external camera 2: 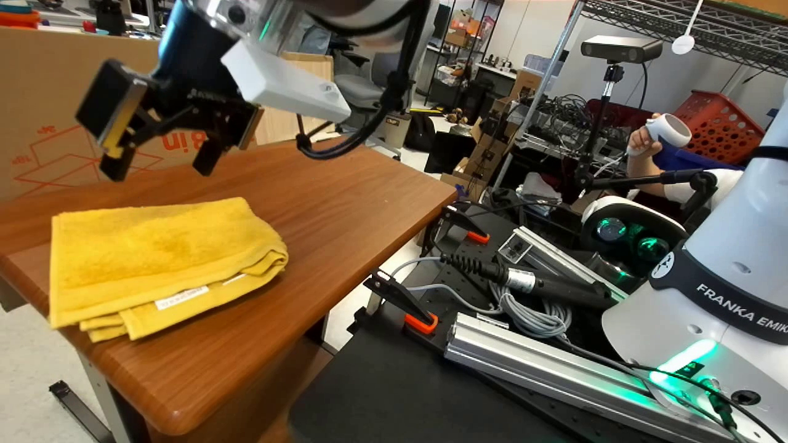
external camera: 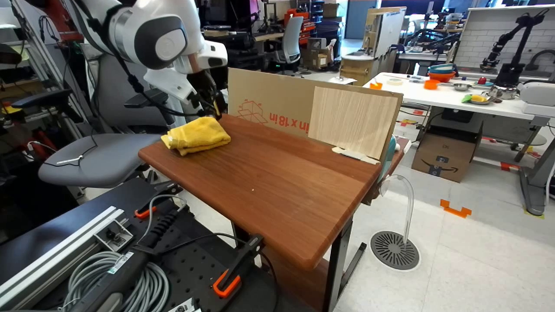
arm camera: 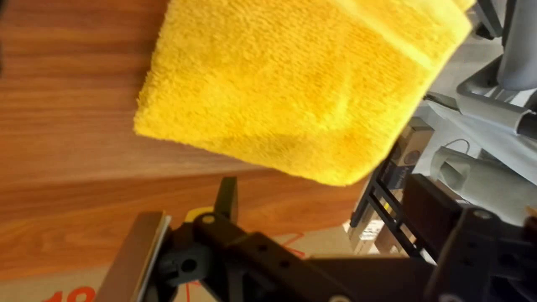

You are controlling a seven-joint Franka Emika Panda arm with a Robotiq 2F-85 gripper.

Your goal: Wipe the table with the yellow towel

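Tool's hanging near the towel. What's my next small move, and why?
I'd probably ease the tool over the yellow towel, away from the cardboard, before lowering. Its jaws stand apart with nothing between them, and in the wrist view the towel lies beyond them, so dropping straight down could miss most of it.

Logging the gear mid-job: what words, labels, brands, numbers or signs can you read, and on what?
"FRANKA EMIKA", last letter at the picture's edge: black band on the robot base.
"in x 18in", red, upside down: cardboard panel.
"18", red: same panel, wrist view.
Curved-arrow sign, no readable word: cardboard box.
Too small or blurred: white labels on yellow towel, print on black device, lettering on pincer, figures by the panel's red drawing.
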